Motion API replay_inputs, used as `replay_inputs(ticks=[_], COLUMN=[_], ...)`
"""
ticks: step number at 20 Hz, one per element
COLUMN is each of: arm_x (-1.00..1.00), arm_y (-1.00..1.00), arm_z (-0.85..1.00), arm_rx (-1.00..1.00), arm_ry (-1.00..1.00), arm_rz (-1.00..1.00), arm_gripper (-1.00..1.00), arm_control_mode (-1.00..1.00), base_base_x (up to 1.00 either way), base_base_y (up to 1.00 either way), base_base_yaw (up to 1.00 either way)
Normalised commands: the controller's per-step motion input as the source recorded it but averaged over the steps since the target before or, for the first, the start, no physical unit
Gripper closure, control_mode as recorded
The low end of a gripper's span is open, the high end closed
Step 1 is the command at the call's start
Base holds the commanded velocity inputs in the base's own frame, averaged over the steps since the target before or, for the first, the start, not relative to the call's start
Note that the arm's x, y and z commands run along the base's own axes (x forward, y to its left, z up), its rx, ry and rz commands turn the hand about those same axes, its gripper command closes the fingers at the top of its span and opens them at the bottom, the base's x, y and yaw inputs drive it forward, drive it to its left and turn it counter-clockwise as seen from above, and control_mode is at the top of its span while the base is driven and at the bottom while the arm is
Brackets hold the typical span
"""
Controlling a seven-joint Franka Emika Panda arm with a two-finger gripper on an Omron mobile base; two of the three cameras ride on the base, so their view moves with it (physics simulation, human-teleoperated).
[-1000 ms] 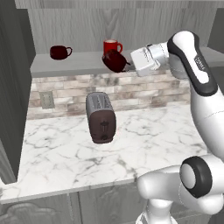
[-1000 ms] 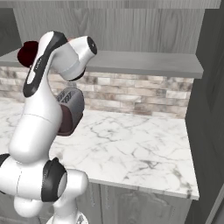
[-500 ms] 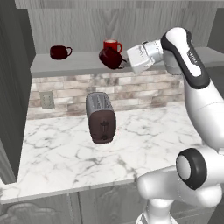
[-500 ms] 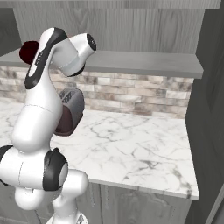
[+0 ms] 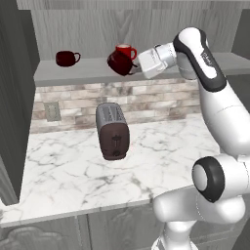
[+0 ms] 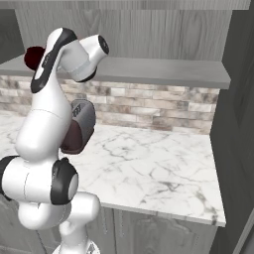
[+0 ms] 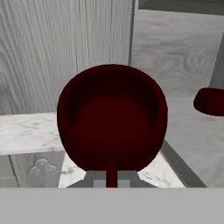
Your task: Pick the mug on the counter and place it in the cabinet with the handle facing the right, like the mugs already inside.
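The small squat glossy dark maroon mug point(image 5: 119, 63) hangs tilted on its side at the grey wood-grain cabinet's pale shelf board point(image 5: 88, 73). Its loop handle point(image 7: 112, 171) sits in the gripper point(image 5: 135, 65). It is just beside the taller bright red straight-sided mug point(image 5: 126, 51).

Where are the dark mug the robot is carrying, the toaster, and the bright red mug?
carried mug point(image 5: 118, 63), left base view, on its round belly.
toaster point(image 5: 112, 131), left base view, on its front face.
bright red mug point(image 5: 126, 50), left base view, on its side wall.

The mug point(image 5: 119, 63) I hold hangs tilted at the shelf point(image 5: 73, 73) front edge, upper centre of the left view, right against the red mug point(image 5: 126, 51), which blocks the spot behind. Bare board lies open between that and the dark mug point(image 5: 65, 58) at upper left. Below, the toaster point(image 5: 113, 131) stands on the counter point(image 5: 58, 166).
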Motion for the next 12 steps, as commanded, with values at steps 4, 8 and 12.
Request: replay_inputs(ticks=[4, 8, 12], arm_x=[0.27, 0.23, 0.2], arm_y=[0.1, 0.08, 0.06], arm_z=[-0.01, -0.01, -0.01], arm_rx=[0.0, 0.0, -0.03], arm_ry=[0.0, 0.0, 0.01], arm_rz=[0.0, 0.01, 0.01], arm_gripper=[1.0, 1.0, 1.0], arm_control_mode=[-1.0, -1.0, -1.0], base_base_x=[0.0, 0.0, 0.0], base_base_y=[0.0, 0.0, 0.0], base_base_yaw=[0.0, 0.0, 0.0])
